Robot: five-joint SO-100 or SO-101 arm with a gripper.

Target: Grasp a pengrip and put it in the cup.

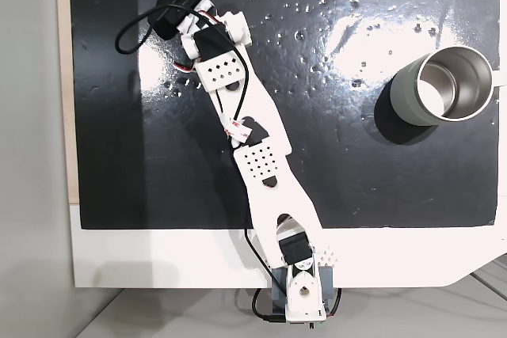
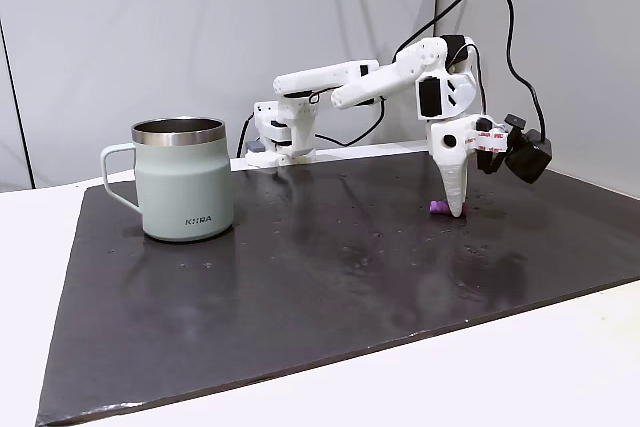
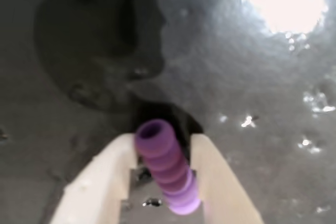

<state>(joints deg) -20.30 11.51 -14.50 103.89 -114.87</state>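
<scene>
Where the wrist view looks past our own fingertips, we see one small purple ribbed pengrip (image 3: 167, 174), a soft-looking short tube with its open end toward the camera, lying between the two white fingers of our gripper (image 3: 164, 145). The jaws sit close on either side of it and appear to touch it, though we cannot tell whether they squeeze it. Beneath it lies the glossy black mat (image 3: 252, 108), streaked with glare.

From the side fixed view, the gripper (image 2: 455, 209) points straight down with its tip on the mat (image 2: 330, 267), and a sliver of the pengrip (image 2: 438, 207) shows at its left. That view gives us the lettering and the handle of the single grey-green metal cup (image 2: 185, 182), standing upright well apart, to the left.

From the top-down fixed view we look into the cup's (image 1: 444, 85) shiny steel inside at right, while the white arm (image 1: 265, 164) stretches to the upper left, covering the pengrip.
</scene>
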